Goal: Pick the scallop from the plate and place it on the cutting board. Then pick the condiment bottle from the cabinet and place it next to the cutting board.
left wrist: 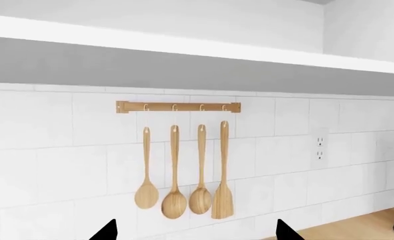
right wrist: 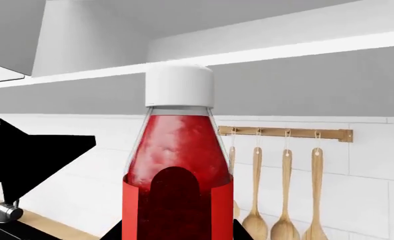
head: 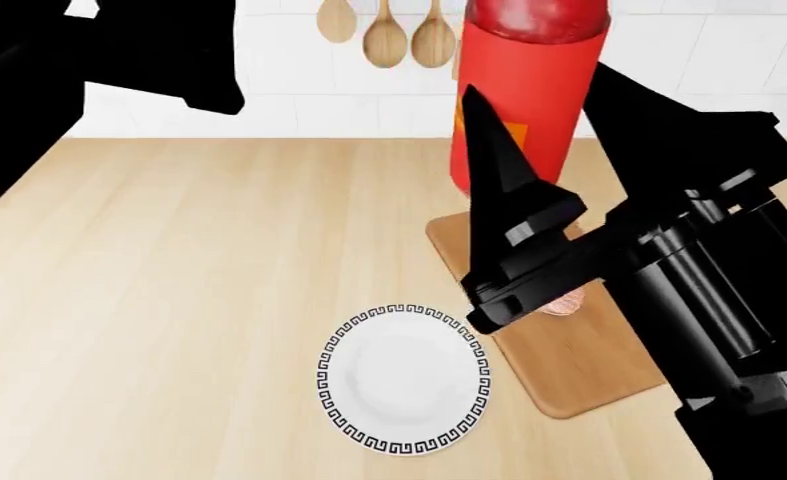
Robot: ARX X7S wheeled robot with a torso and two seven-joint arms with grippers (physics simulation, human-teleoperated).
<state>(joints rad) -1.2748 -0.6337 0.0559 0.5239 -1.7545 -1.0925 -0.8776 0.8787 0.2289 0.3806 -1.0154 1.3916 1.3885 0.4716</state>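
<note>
Plate, nearest on the desk, lies bare; the scallop peeps out on the cutting board just beside it. Above the board, the right gripper has its jaws closed on the condiment bottle, held upright at its labelled body. Rigid, smooth and likely top-heavy with sauce, it should be gripped mid-body, below the white cap. Left gripper faces the hanging wooden spoons, jaws spread and empty.
</note>
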